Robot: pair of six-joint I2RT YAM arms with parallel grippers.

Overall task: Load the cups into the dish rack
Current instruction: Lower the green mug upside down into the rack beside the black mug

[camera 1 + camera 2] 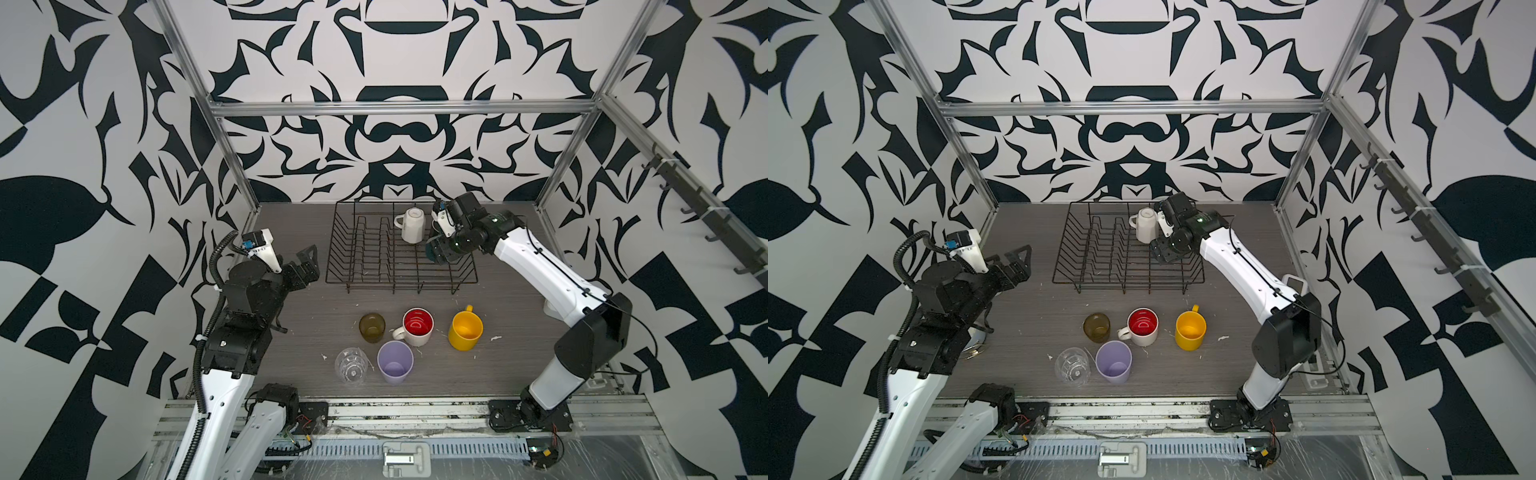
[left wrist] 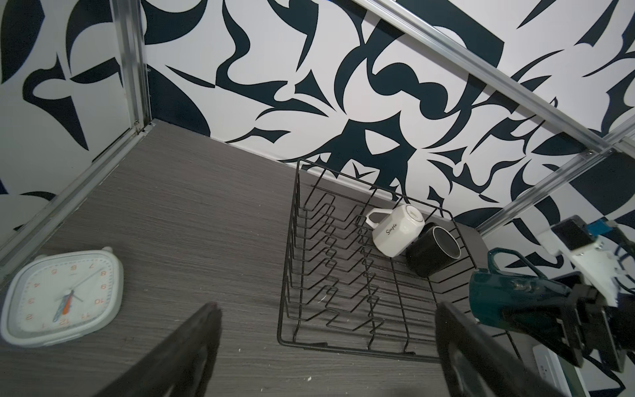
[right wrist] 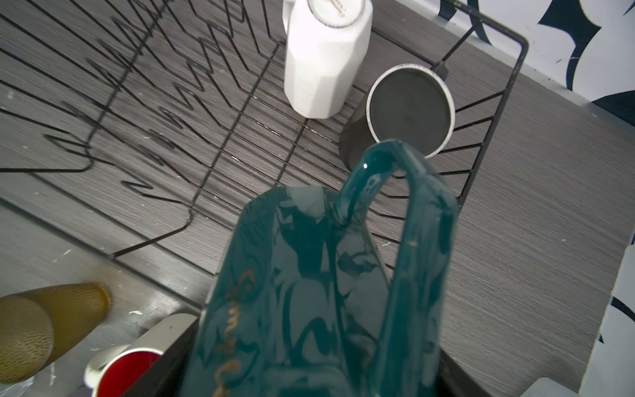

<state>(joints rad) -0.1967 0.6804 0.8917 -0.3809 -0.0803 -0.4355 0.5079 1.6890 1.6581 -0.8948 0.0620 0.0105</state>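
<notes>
Racked: white mug [image 1: 412,226], black mug [image 2: 431,252]. Right pincer [image 1: 442,249] grips teal mug [image 3: 309,292], seemingly above rack [image 1: 399,282]. Five cups [image 1: 417,324] on tabletop [image 1: 498,374]. Left pincer [image 1: 306,266] spread wide, empty.

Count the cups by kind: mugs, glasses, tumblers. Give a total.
Mugs: 5 (white, black, teal, red-inside, yellow)
Glasses: 2 (amber, clear)
Tumblers: 1 (lilac)
Total: 8

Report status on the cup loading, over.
Left jaws open, empty. Right jaws hold teal mug above dish rack. White mug, black mug racked. Drop spot looks free.
</notes>
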